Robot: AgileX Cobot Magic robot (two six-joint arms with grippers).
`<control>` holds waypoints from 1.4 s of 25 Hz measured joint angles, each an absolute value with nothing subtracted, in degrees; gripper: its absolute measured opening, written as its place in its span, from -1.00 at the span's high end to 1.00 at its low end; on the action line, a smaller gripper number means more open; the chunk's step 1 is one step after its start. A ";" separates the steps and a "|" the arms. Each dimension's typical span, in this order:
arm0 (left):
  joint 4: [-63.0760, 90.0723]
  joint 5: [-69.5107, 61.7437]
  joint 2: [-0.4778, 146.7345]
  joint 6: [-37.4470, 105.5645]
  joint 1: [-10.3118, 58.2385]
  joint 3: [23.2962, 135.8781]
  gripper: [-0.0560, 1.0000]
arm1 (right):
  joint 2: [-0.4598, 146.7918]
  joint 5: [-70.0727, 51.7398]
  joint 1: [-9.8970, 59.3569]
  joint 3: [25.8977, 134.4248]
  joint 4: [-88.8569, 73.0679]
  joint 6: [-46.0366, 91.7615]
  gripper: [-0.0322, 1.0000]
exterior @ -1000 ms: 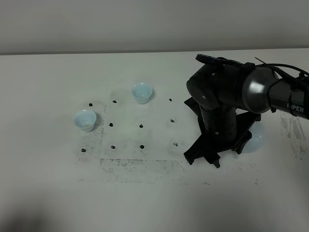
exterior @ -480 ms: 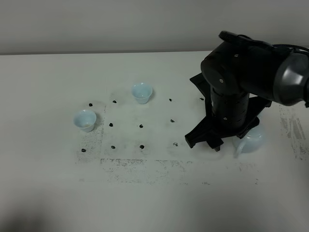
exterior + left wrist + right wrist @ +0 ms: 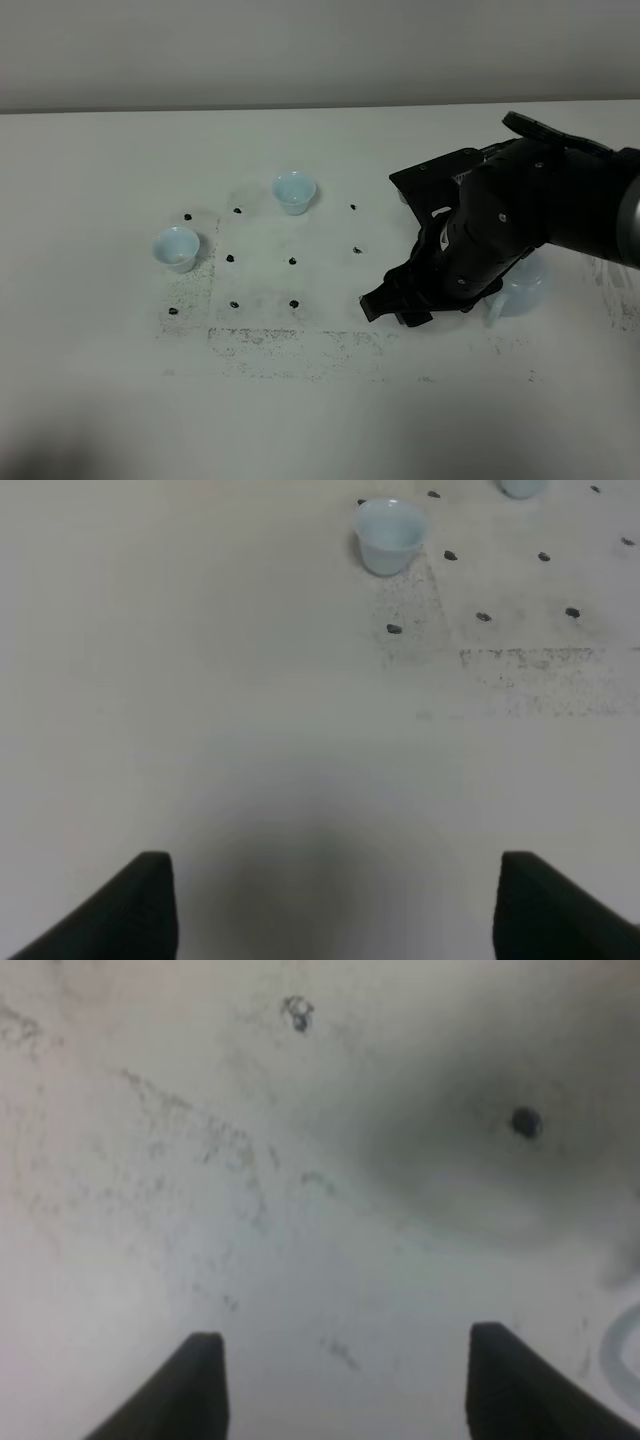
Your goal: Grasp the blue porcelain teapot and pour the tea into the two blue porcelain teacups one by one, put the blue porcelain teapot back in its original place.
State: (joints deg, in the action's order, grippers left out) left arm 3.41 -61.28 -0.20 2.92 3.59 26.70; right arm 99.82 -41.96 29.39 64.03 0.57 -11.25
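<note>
White tabletop (image 3: 100, 400), left of middle: small blue cup (image 3: 294, 192) nearer the far edge, second cup (image 3: 176, 249) nearer the left edge, well apart. Toward the right edge: black arm (image 3: 540, 210) and gripper (image 3: 392, 308) bent low, pale teapot (image 3: 525, 287) half hidden behind.

white scuffed table (image 3: 100, 400), plain grey wall (image 3: 200, 50)

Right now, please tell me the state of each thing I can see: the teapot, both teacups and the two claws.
Blue porcelain teapot: on the table, mostly hidden behind the right arm, not held.
Far teacup: upright, standing free.
Near teacup: upright, standing free.
Left claw: open, empty.
Right claw: open, empty, over the table.
</note>
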 joint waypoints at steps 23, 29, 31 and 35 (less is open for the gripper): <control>3.41 -61.28 -0.20 2.92 3.59 26.70 -0.37 | 99.82 -43.60 27.59 60.91 7.33 -18.53 -0.10; 3.41 -61.28 -0.20 2.81 3.59 26.70 -0.37 | 99.82 -45.42 27.18 60.91 7.28 -18.80 -0.10; 3.41 -61.28 -0.20 2.81 3.59 26.70 -0.37 | 99.82 -45.92 26.90 60.91 7.34 -19.28 -0.10; 3.41 -61.28 -0.20 2.81 3.59 26.70 -0.37 | 99.82 -47.45 26.38 60.91 8.10 -20.38 -0.10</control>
State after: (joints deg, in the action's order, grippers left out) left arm 3.41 -61.28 -0.20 2.81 3.59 26.70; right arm 99.82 -47.45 26.38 60.91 8.10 -20.38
